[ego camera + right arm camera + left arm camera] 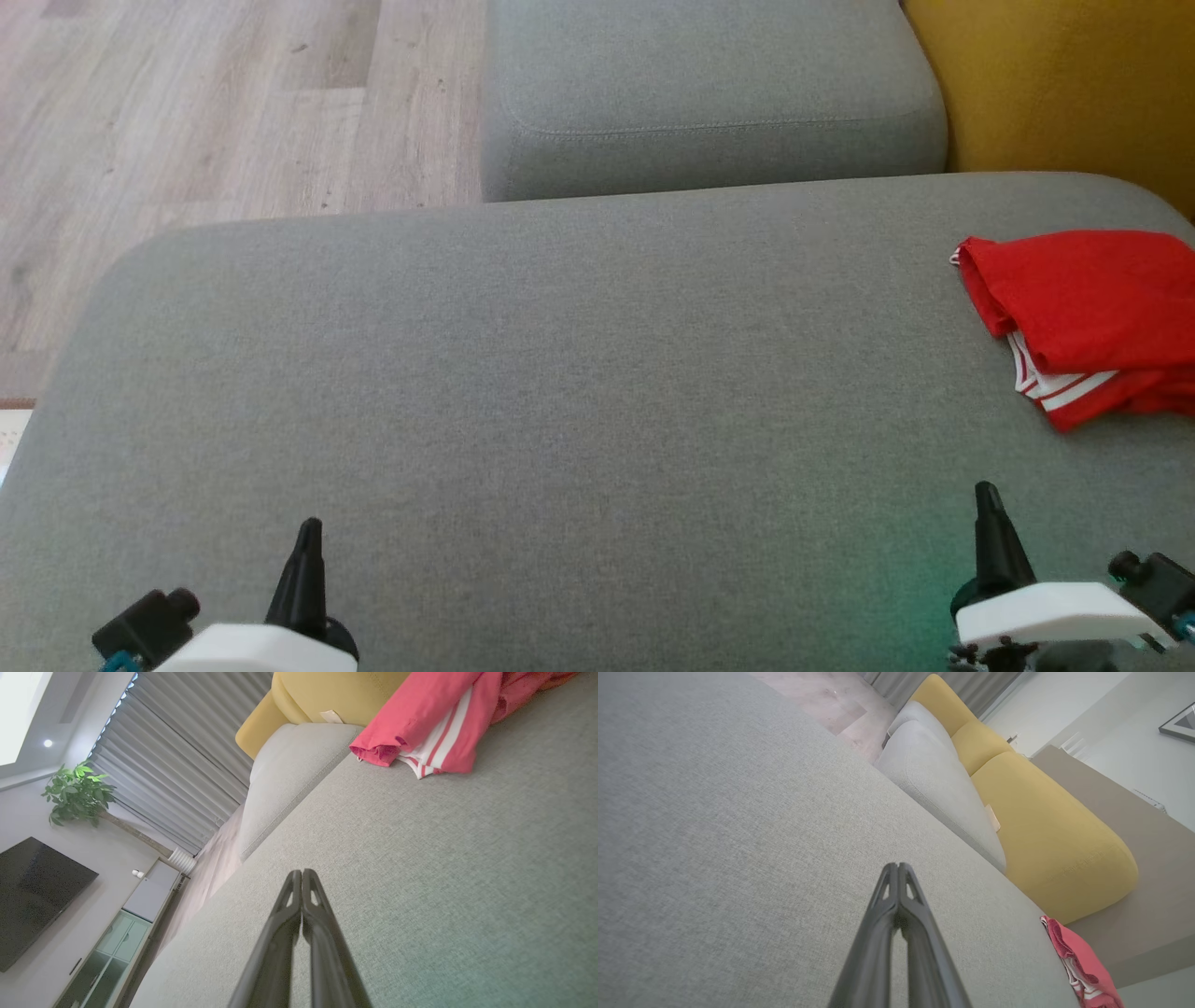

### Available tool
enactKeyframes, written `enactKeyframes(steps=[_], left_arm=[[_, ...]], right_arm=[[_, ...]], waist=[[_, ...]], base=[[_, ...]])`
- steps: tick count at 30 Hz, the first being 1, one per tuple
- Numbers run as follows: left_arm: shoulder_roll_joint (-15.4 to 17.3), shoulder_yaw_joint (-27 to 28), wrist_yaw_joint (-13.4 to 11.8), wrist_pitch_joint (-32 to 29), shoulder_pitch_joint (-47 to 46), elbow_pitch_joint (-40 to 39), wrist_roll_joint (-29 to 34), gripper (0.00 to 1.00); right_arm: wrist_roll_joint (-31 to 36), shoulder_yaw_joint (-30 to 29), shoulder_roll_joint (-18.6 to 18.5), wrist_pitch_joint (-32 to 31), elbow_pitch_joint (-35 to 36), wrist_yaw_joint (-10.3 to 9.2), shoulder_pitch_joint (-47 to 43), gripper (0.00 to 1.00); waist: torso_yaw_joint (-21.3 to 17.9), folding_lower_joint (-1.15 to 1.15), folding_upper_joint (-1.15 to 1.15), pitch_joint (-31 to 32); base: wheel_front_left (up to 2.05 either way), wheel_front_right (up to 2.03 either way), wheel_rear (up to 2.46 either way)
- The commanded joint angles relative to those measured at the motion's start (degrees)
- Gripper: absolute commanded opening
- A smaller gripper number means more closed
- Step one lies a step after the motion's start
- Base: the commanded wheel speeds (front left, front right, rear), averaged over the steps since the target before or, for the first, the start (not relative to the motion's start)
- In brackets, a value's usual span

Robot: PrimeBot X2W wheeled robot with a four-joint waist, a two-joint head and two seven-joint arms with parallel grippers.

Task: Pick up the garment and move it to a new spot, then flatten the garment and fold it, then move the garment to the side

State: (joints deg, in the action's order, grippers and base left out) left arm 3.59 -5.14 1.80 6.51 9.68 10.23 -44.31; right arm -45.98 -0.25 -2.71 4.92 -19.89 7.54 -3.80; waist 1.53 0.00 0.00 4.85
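Observation:
The garment (pixel 1092 313) is red with white stripes and lies folded at the far right of the grey sofa seat (pixel 560 392). Its right part runs off the head view's edge. It also shows as a red bundle (pixel 1080 966) in the left wrist view and as the garment (pixel 434 723) at the top of the right wrist view. My left gripper (pixel 308 537) rests at the lower left, shut and holding nothing, with its tips (pixel 898 865) pressed together over bare fabric. My right gripper (pixel 988 499) is at the lower right, shut and empty, its tips (pixel 302 873) touching, well short of the garment.
A second grey cushion (pixel 709 93) lies beyond the seat, with a yellow cushion (pixel 1064 84) at the back right. Wooden floor (pixel 215 112) lies off the seat's far left edge. A TV (pixel 32 896), a plant (pixel 77 793) and a cabinet (pixel 140 905) stand across the room.

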Motion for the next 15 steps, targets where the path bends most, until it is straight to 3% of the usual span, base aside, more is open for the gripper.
enactKeyframes(steps=[1, 15], left_arm=[[0.8, 1.4, 0.6, -0.4, -3.5, -1.5, -1.6, 0.0], [0.9, 3.1, 1.7, -2.7, -6.2, -0.3, -12.3, 0.0]], right_arm=[[-1.6, 0.1, -0.1, -0.3, 2.3, -0.02, 3.5, 0.0], [-11.5, -1.3, -0.1, -2.7, 3.1, -0.03, 5.0, 0.0]], waist=[[0.0, 0.0, 0.0, -0.1], [-0.4, 0.0, 0.0, -1.2]], base=[[0.0, 0.0, 0.0], [0.0, 0.0, 0.0]])
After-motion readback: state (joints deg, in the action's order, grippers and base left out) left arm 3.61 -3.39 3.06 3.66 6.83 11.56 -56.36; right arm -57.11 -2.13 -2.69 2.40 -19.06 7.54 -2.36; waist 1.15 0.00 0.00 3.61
